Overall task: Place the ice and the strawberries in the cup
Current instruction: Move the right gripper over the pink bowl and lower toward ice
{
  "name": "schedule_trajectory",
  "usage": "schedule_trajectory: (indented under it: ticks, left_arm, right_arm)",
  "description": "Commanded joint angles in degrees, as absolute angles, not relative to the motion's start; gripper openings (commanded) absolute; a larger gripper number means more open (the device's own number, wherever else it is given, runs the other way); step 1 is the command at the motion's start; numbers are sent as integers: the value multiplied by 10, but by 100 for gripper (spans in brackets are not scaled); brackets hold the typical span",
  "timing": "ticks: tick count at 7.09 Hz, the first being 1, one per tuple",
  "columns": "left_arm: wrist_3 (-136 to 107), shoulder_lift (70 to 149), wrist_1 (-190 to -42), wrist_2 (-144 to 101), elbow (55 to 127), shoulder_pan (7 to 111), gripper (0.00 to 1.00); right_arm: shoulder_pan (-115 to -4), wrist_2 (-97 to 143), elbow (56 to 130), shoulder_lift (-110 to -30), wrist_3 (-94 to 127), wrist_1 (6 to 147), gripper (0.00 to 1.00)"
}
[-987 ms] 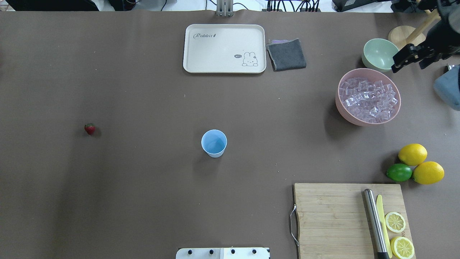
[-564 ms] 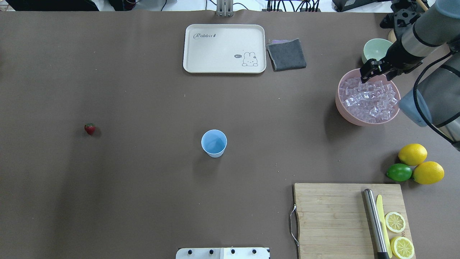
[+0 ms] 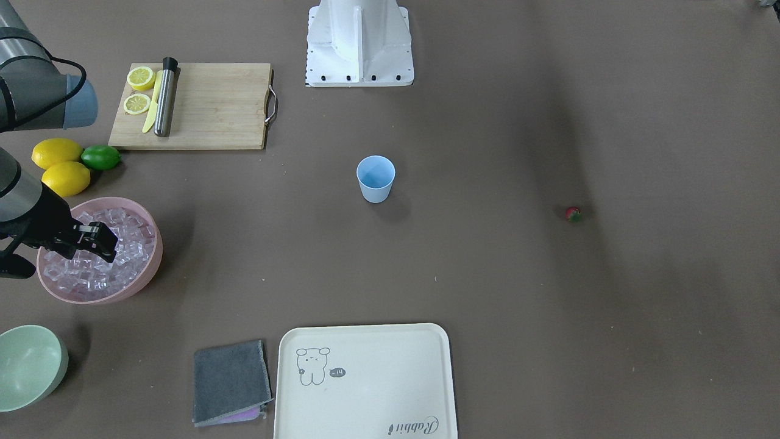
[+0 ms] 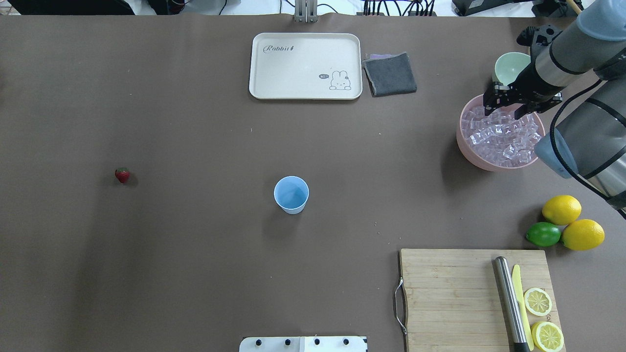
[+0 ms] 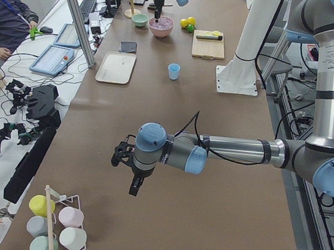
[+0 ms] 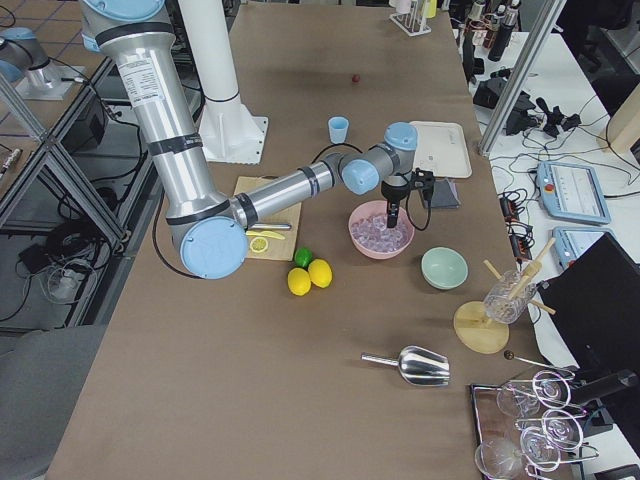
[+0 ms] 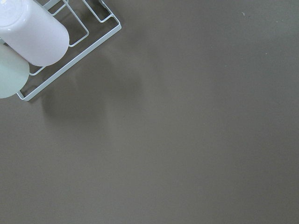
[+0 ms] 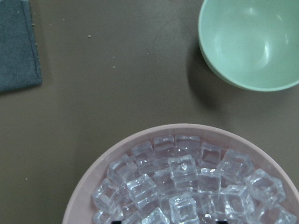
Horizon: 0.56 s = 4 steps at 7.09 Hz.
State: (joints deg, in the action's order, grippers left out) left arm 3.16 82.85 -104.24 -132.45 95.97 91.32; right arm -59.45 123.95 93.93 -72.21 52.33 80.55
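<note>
Currently the right gripper point(image 3: 108, 245), jaws apart, hangs over the pink bowl point(image 4: 460, 138) near the worktop's point(image 4: 195, 254) far-right corner, and the cup point(image 4: 291, 194) sits empty mid-worktop. Drop straight onto one top ice point(image 4: 503, 139) cube and close gently, since it looks slippery and crowded. Strawberry point(image 4: 122, 174) lies toward the left edge; can't tell the left gripper's state.

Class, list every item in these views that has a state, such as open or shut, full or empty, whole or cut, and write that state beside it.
cup: upright, empty
pink bowl: full of ice
green bowl: upright, empty
tray: empty
strawberry: loose, outside the cup
whole lemons: uncut
lemon halves: cut, on the board
right gripper: open, above the ice
left gripper: cannot tell open or shut
</note>
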Motion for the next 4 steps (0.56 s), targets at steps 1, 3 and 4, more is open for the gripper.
schedule_trajectory:
  ticks: [1, 3, 4]
  left_arm:
    - [32, 830, -1042, -1325, 959, 913, 98]
    - [31, 830, -1042, -1325, 959, 913, 98]
    - [32, 831, -1042, -1325, 959, 913, 98]
  right_arm:
    - [-590, 1237, 935, -735, 576, 805, 72]
    - [-573, 1235, 939, -738, 622, 805, 72]
    - [-559, 1234, 940, -733, 642, 805, 68]
